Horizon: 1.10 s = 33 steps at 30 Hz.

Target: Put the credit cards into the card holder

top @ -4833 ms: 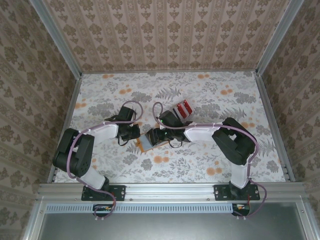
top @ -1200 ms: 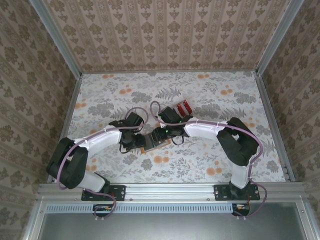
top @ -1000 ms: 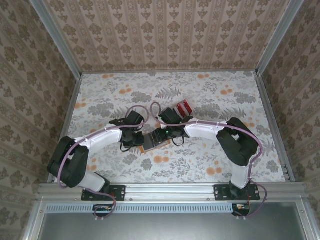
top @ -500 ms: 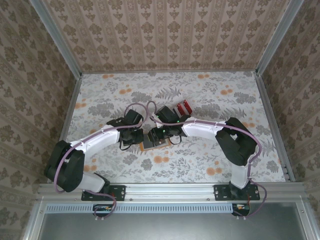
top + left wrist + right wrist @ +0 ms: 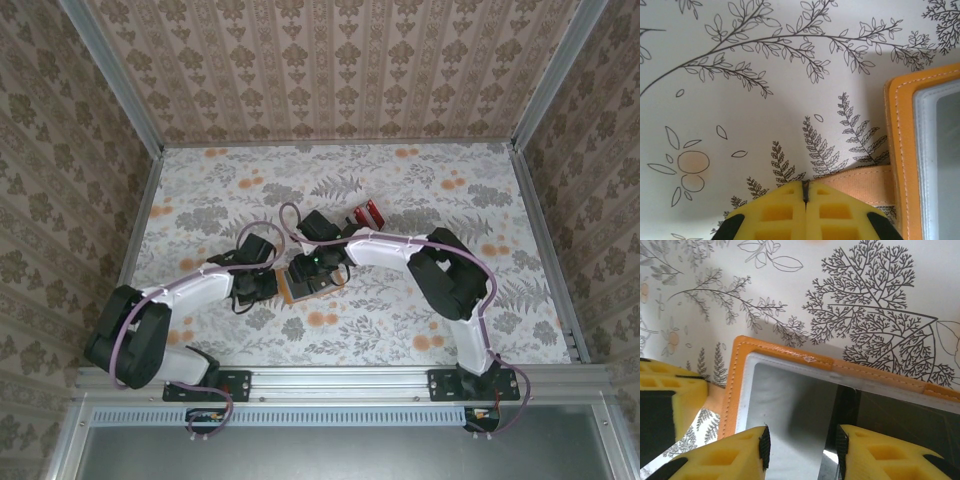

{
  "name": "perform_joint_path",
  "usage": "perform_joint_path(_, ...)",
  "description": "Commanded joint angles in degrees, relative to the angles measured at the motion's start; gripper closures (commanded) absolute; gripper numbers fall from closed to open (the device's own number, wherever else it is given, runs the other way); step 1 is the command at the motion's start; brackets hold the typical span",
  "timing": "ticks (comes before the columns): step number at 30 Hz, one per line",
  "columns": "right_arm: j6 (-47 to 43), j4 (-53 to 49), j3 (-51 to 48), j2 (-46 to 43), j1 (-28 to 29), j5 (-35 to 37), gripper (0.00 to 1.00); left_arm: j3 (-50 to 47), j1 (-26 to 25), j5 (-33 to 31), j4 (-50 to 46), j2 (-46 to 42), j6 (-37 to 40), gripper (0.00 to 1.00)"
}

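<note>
Left fingers (image 5: 775, 212) together at card holder (image 5: 900, 150) strap (image 5: 860, 181) | right fingers (image 5: 730, 460) apart above its lining (image 5: 785, 400)

A flat tabletop covered in pale cloth printed with grey ferns and small orange blossoms (image 5: 430, 190) spreads under even, soft light; the back wall of beige-brown striped damask wallpaper (image 5: 340, 70) rises behind it; matching papered side walls stand on the left (image 5: 50, 200) and on the right (image 5: 600, 180); slanted silver aluminium corner posts (image 5: 110, 75) frame the corners; a silver aluminium rail (image 5: 340, 380) runs along the near edge, above a dark grey flat panel (image 5: 340, 455).
</note>
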Motion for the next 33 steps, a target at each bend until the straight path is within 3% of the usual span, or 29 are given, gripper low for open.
perform_joint_path(1, -1.15, -3.49, 2.28, 1.78, 0.62, 3.37, 0.58, -1.04, 0.35, 0.56, 1.1, -1.04, -0.94, 1.0)
perform_joint_path(11, 0.8, -1.69, 3.58, 3.57, 2.0, -2.03, 0.58, -1.46, 0.81, 1.0, 2.44, -0.7, -0.81, 1.0)
perform_joint_path(20, -2.84, -6.14, 2.98, -1.98, 1.82, 3.52, 0.57, 0.95, 1.22, 0.69, 0.2, -5.13, 0.61, 1.0)
perform_joint_path(33, -2.15, -6.04, 2.33, -1.83, 3.29, 2.12, 0.49, 2.46, 1.4, 2.63, -0.05, -14.48, -0.88, 1.0)
